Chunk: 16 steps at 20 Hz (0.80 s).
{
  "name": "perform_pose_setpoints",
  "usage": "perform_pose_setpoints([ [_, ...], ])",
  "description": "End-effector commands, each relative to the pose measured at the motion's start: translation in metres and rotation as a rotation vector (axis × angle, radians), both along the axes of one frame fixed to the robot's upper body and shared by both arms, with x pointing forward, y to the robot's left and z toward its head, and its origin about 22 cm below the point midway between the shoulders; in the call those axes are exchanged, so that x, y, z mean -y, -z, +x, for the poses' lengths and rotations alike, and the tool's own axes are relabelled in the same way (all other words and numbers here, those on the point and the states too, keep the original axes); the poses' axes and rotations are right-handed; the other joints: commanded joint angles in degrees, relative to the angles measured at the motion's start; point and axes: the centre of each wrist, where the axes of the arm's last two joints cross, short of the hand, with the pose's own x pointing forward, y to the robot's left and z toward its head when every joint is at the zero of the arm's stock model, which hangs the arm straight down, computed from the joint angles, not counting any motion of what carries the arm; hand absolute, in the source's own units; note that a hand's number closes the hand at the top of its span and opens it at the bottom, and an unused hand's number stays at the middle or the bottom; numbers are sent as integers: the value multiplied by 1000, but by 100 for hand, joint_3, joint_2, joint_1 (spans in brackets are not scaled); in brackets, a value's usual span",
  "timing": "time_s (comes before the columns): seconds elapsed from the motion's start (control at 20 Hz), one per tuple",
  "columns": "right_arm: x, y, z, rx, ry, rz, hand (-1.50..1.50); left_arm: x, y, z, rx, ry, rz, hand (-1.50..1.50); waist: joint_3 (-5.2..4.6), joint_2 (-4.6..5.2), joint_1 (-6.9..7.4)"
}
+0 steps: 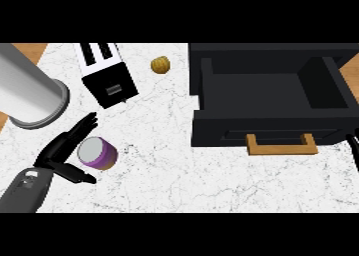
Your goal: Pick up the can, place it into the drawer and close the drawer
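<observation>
While drawer [274, 90] gapes, one can [98, 152], one toaster [108, 75]

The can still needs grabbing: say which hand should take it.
Left. The left hand is open right beside the can; the right hand rests at the far edge, past the drawer.

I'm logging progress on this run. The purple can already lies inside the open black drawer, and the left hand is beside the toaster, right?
Not quite. The head view shows the purple can on the marble counter, next to the left hand, not in the drawer. The drawer is open, and the toaster stands just beyond the hand.
</observation>
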Motion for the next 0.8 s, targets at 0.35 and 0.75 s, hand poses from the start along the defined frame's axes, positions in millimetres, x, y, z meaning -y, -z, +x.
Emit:
perform_pose_setpoints([
  [0.35, 13, -4, 3, 13, -6, 18, -150, 15, 7, 6, 8, 90, -95, -150, 1, -2, 4],
  [0.75, -7, -8, -13, 2, -1, 22, -150, 32, 2, 15, 27, 132, -110, -150, 3, -15, 21],
])
